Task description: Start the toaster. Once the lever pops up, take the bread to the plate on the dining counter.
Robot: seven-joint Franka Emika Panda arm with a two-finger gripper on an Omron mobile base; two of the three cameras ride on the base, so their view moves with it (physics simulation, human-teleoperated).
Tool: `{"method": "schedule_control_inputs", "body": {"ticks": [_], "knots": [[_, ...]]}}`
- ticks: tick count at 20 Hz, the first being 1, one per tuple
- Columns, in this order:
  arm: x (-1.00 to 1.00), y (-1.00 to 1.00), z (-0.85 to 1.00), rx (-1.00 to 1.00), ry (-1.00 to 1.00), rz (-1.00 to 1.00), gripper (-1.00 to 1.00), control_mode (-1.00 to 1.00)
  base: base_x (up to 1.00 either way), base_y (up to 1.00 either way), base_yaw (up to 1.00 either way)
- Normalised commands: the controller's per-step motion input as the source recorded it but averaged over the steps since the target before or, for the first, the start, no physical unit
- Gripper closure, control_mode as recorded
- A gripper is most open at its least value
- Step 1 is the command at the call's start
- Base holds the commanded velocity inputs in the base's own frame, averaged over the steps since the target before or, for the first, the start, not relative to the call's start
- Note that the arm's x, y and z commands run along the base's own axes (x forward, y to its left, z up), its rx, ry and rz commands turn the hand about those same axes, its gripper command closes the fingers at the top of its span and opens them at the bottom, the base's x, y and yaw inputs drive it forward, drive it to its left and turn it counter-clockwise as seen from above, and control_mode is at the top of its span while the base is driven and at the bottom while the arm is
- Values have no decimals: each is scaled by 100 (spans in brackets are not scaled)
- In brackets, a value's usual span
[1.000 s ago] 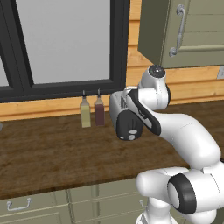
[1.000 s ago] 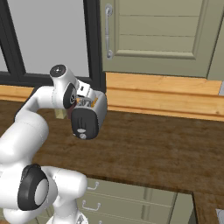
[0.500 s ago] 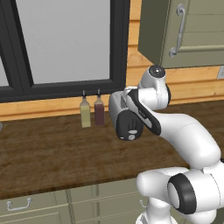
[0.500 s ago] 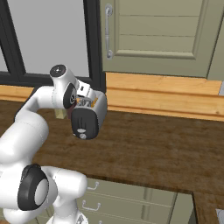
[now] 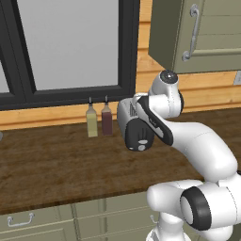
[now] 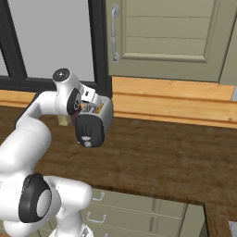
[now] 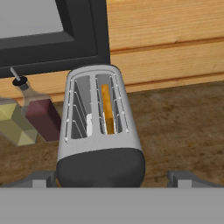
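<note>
The silver toaster (image 7: 97, 141) stands on a dark wood counter (image 7: 183, 127) below a window, its dark end panel facing me. The bread (image 7: 106, 110) sits upright and low in the right-hand slot as an orange-tan slice; the other slot holds nothing. My gripper (image 7: 113, 178) is open, hovering just above and in front of the toaster's near end, one fingertip (image 7: 41, 177) on each side of the dark panel, touching nothing. From the base views the toaster (image 5: 128, 117) (image 6: 102, 113) is partly covered by my arm. The plate and the dining counter are out of view.
Two slim bottles, one olive (image 5: 92, 121) and one dark red (image 5: 107, 118), stand just left of the toaster against the wooden wall. A green wall cabinet (image 6: 162, 37) hangs above. The counter runs on to the right (image 6: 176, 152).
</note>
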Motion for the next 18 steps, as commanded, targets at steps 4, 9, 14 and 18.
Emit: {"method": "schedule_control_inputs", "body": {"ticks": [4, 9, 14, 18], "knots": [[0, 0, 0, 0, 0, 0, -100, -100, 0, 0, 0], [0, 0, 0, 0, 0, 0, -100, -100, 0, 0, 0], [0, 0, 0, 0, 0, 0, -100, -100, 0, 0, 0], [0, 0, 0, 0, 0, 0, -100, -100, 0, 0, 0]]}}
